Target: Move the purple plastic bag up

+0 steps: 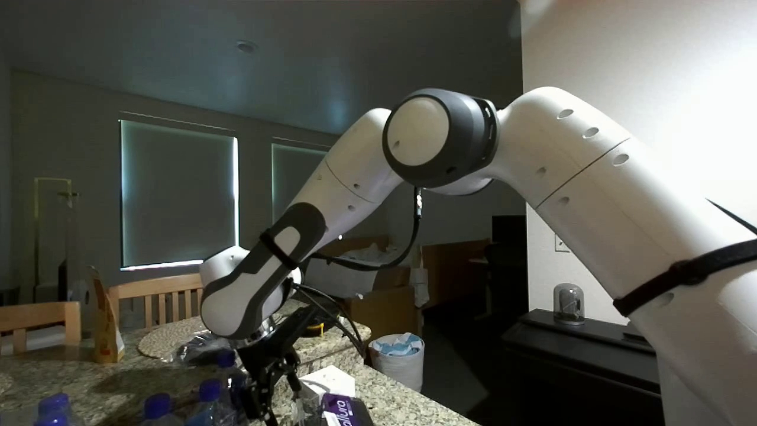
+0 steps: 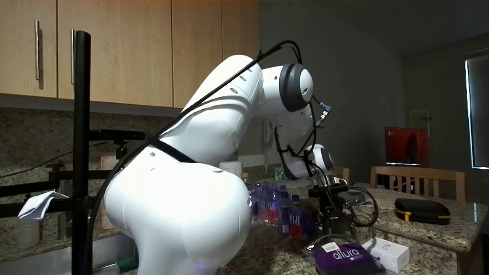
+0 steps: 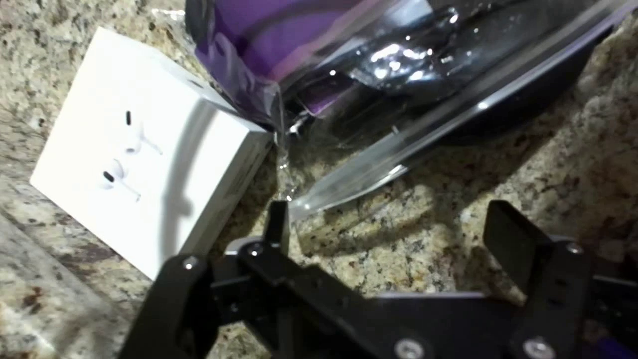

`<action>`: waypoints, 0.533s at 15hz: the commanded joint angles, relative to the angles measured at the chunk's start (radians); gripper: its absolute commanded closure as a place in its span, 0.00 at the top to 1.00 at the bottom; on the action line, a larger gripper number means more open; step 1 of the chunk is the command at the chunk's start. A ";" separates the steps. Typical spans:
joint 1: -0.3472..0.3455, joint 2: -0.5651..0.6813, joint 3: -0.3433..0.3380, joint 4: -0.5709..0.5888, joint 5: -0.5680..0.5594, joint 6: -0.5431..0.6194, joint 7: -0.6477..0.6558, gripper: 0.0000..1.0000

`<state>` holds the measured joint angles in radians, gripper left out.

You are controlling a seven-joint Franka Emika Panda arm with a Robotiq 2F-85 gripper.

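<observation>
The purple plastic bag (image 3: pixel 294 35) is a clear plastic bag around a purple and black item. It lies on the granite counter, at the top of the wrist view. In an exterior view, white "allura" lettering shows on the bag (image 2: pixel 344 258); it is cut by the lower edge in the view from elsewhere (image 1: pixel 344 408). My gripper (image 3: pixel 389 209) is open, pointing down beside the bag. Counter shows between its fingers. A clear corner of the bag reaches the left fingertip; I cannot tell whether they touch. The gripper also shows in both exterior views (image 1: pixel 278 399) (image 2: pixel 337 227).
A white box (image 3: pixel 134 149) with earbuds pictured on it stands against the bag, left of the gripper in the wrist view. Several blue-capped water bottles (image 2: pixel 295 219) stand close to the gripper's other side. A black case (image 2: pixel 422 211) lies farther along the counter.
</observation>
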<state>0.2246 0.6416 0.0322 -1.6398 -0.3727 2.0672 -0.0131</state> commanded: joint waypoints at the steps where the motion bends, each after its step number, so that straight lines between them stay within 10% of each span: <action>1: 0.045 -0.084 -0.041 -0.088 -0.069 -0.008 0.131 1.00; 8: 0.054 -0.075 -0.060 -0.090 -0.082 -0.170 0.270 1.00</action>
<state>0.2706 0.5903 -0.0201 -1.6923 -0.4400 1.9541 0.1994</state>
